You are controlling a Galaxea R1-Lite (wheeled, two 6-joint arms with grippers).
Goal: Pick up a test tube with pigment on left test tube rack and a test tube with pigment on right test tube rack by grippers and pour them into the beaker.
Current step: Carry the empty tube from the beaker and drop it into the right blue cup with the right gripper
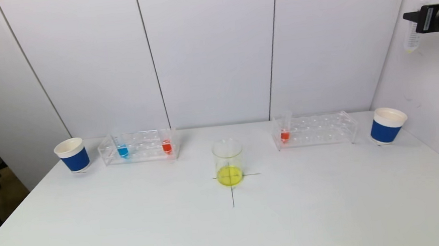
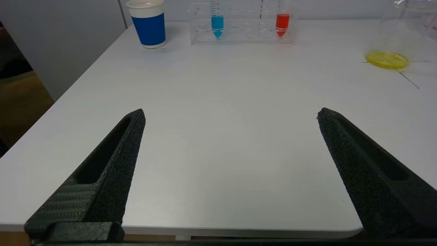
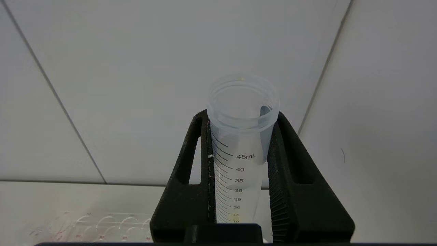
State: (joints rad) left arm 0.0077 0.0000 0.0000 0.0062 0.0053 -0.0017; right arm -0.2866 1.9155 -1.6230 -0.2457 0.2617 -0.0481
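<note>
Between ribbed black right pincer (image 3: 240, 171) fingers, a clear graduated tube (image 3: 239, 150)

graduated test tube (image 3: 240, 150) printed with black scale marks, 45mL at the top, then 40, 35, 30, 25, 20, 15 going down, nothing else readable

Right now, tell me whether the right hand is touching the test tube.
Touching. The right wrist view shows the right hand shut on the test tube, both fingers pressed against its sides.
</note>
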